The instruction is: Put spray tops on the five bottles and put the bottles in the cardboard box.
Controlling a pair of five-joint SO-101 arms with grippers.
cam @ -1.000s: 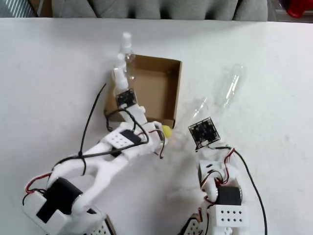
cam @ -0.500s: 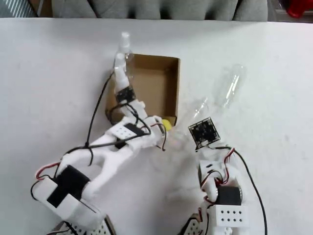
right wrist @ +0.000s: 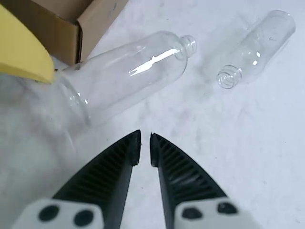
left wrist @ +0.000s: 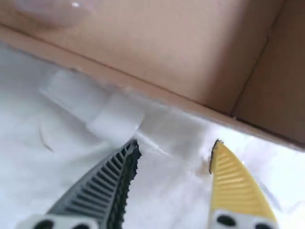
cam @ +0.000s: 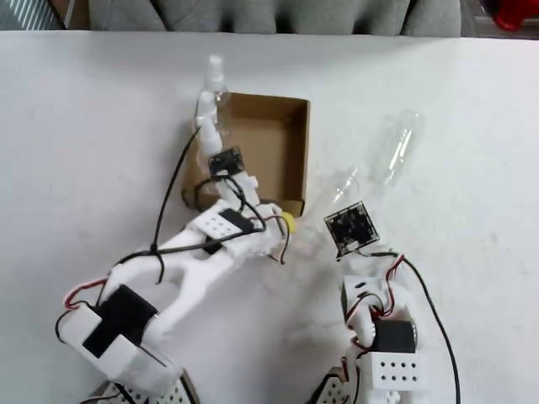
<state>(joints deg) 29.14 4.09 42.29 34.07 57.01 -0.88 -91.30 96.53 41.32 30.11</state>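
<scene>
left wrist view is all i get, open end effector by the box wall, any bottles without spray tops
Observer: Yes, a nearer bottle and a farther bottle lie uncapped on the table, right of the cardboard box.
Operator: what's the right end effector doing
Observer: The right end effector is shut and empty, just short of the nearer bottle.
Operator: any capped ones
Observer: Three white spray tops show near the box's far left corner.

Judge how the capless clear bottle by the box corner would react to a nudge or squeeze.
The bottle lies on its side and is round-bodied, so it would probably roll. It looks empty and thin-walled, so it is likely light and apt to dent when squeezed. Its glossy surface may make it slippery to grip.
</scene>
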